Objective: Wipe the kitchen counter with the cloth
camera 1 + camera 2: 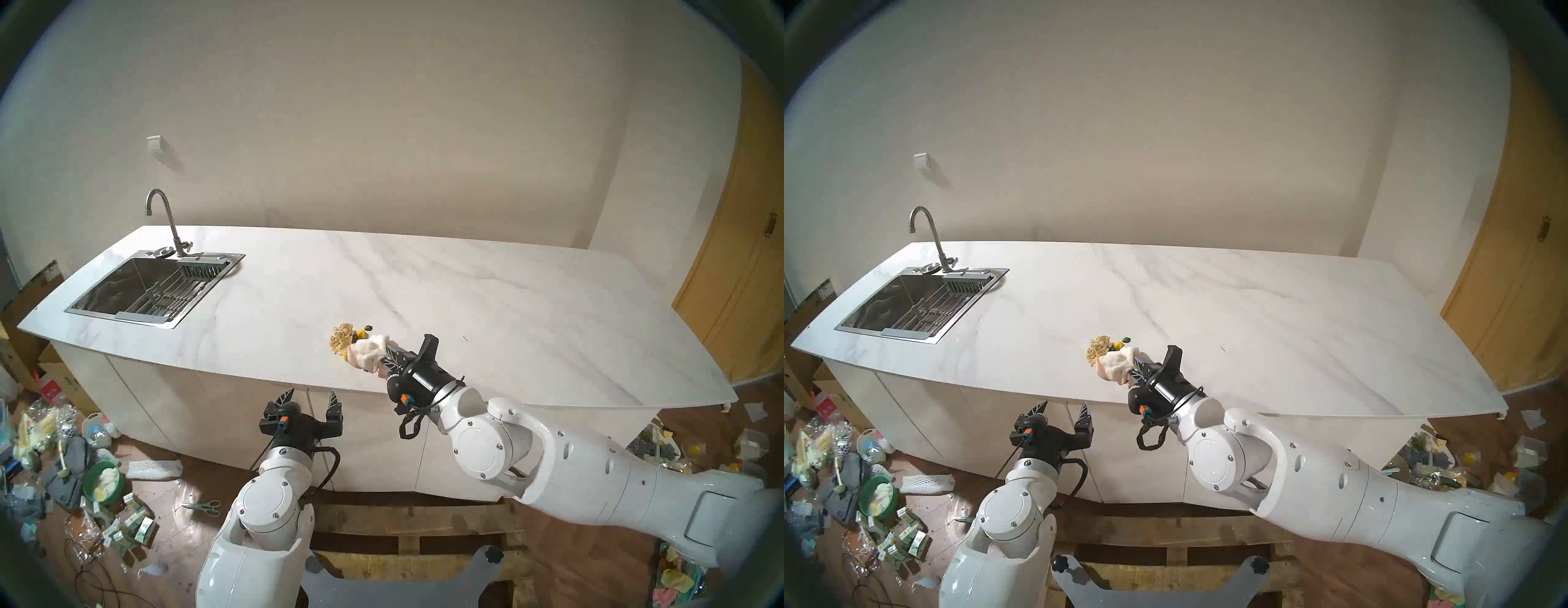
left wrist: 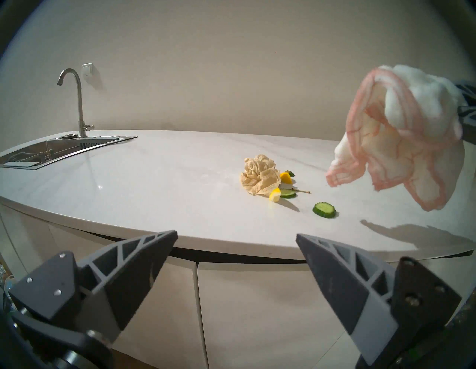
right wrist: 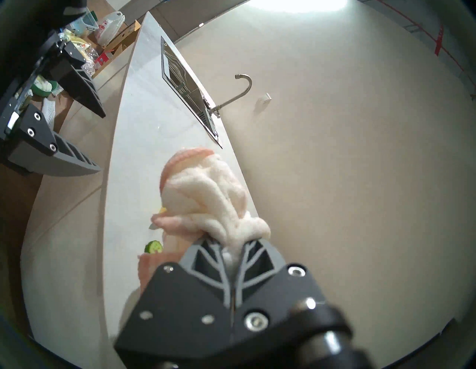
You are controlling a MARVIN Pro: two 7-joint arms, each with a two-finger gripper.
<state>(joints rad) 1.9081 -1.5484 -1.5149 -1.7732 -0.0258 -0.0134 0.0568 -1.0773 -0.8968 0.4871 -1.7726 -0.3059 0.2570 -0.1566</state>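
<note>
No writing on the cartons and packets littering the floor at the far left can be read. At the left end of the desk [image 1: 488, 271] a steel sink [image 1: 106, 293] is set in near the back edge, its tap [image 1: 163, 212] standing at the rear rim; from the sink rightward the marble-look top is bare across a wide stretch. Below the front edge, off the desk and before the white cabinet fronts, the left tool [image 1: 306, 401] hangs with its two fingers wide apart and nothing between them. Near the front edge, about midway along, lies a crumpled tan paper wad [image 2: 260, 175], with yellow fruit bits [image 2: 275, 195] and cucumber slices [image 2: 324, 210] just beside it on its right. Just right of these the right tool [image 1: 388, 356] is clamped on the cloth [image 2: 401, 134], a white towel with pink edging that hangs bunched above the top, clear of it, its shadow on the front edge. Beyond it the desk is clear to the right end.
</note>
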